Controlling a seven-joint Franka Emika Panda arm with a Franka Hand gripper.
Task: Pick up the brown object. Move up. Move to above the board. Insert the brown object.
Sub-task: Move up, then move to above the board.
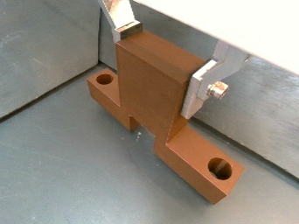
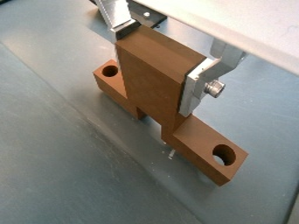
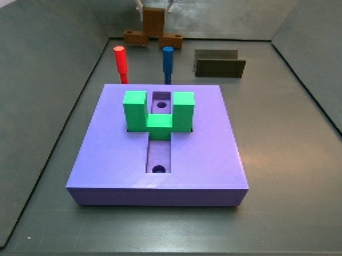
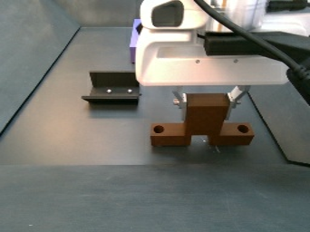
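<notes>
The gripper is low at the far end of the floor, well apart from the board, and its fingers are clenched on the brown object. In both wrist views one silver plate presses each narrow side of the upright stem, close to its top face. This hold makes sense: the stem is the only part that rises up, so the jaws can close on it from above without touching the floor.

The brown object stands like an upside-down T. Its long base bar hangs just above the grey floor, with a round hole near each end, as a side view shows. The base is already a little lifted; in a wrist view a small pale thing shows under the bar, but it is too small to name. I judge that the pick is made and the move up has begun.

In a side view the board lies in the middle, with a green block standing over the far part of its long groove. A red peg and a blue peg stand upright beyond it, at about 11 and 12 o'clock from the board. The dark fixture sits at about 1 o'clock.

Because the pegs stand between the gripper and the board, the lift should probably be high enough to clear them.
</notes>
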